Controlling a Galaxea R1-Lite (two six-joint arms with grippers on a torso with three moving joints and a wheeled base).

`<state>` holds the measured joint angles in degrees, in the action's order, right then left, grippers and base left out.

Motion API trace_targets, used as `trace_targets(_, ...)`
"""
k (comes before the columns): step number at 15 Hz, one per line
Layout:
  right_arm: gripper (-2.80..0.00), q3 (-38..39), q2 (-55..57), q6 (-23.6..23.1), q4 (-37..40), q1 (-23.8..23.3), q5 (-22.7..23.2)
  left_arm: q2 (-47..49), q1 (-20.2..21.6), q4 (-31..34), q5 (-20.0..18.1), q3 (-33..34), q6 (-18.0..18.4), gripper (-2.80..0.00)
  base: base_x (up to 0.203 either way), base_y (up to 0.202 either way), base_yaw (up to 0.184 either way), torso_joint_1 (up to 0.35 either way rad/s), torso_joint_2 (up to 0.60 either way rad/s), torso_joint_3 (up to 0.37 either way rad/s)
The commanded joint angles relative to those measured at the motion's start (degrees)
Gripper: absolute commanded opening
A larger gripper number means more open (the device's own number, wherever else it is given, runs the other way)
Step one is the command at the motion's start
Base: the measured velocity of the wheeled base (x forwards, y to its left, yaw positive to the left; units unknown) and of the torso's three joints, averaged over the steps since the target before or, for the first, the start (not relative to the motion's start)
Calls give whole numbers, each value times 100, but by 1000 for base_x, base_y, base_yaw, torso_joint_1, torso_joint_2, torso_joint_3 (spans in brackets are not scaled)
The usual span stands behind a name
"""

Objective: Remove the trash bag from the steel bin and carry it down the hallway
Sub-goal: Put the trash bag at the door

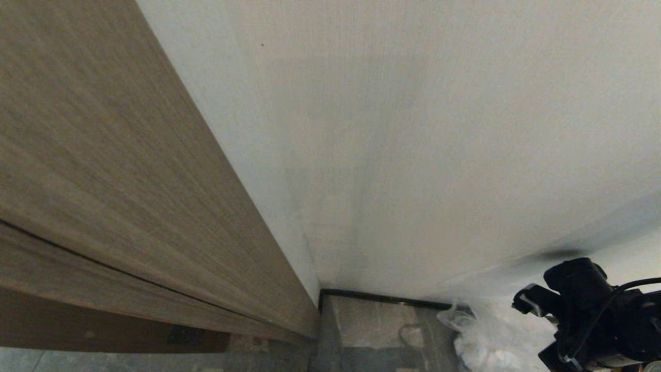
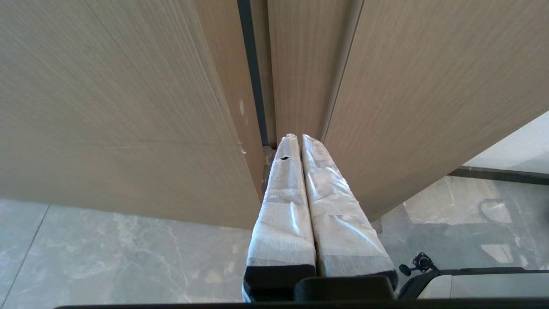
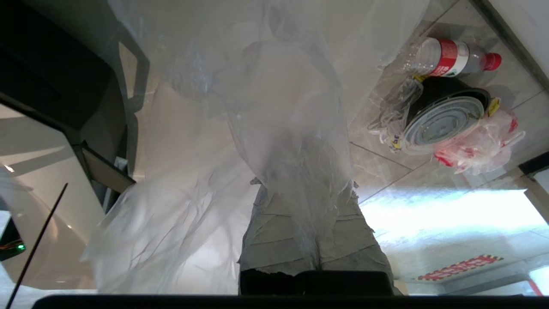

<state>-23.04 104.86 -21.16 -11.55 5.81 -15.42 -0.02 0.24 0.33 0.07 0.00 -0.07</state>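
While the right end effector (image 3: 315, 240) is clamped on the trash bag (image 3: 274, 141), the bag hangs straight below it, centre frame; left end effector (image 2: 300, 148) is parked, fingers together.

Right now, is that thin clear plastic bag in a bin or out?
Out: the thin clear plastic bag hangs from the shut right pincer above floor tiles.

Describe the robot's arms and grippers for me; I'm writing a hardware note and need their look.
The left gripper has two long, tapering fingers wrapped in whitish tape or film, with a small dark tear near one tip, on a black base. The right gripper has similar fingers in greyer, wrinkled tape on a black base. In the head view the right arm is a bulky black housing with a black cable running along it.
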Motion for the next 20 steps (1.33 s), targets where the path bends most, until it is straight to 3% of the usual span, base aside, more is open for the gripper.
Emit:
trace_targets(1, -280, 8, 210, -36, -112, -1, -22, 2, 2, 2, 2, 12, -1, -280, 0, 0, 0, 0, 0, 0)
trace_targets(4, -280, -8, 314, -29, -131, -19, -5, 2, 2, 2, 2, 10, -1, -280, 0, 0, 0, 0, 0, 0)
trace_targets(5, -218, -8, 372, -23, -123, -19, -20, 2, 2, 2, 2, 9, -1, -280, 0, 0, 0, 0, 0, 0)
trace_targets(6, 0, -8, 371, -19, -127, -19, -32, 2, 2, 2, 2, 11, -1, -280, 0, 0, 0, 0, 0, 0)
trace_targets(11, 0, 27, -105, 21, -19, -106, 37, 2, 2, 2, 2, 15, -1, -280, 0, 0, 0, 0, 0, 0)
trace_targets(20, 0, 411, -2087, 287, 818, -105, 73, 2, 2, 2, 2, 12, -1, -280, 0, 0, 0, 0, 0, 0)
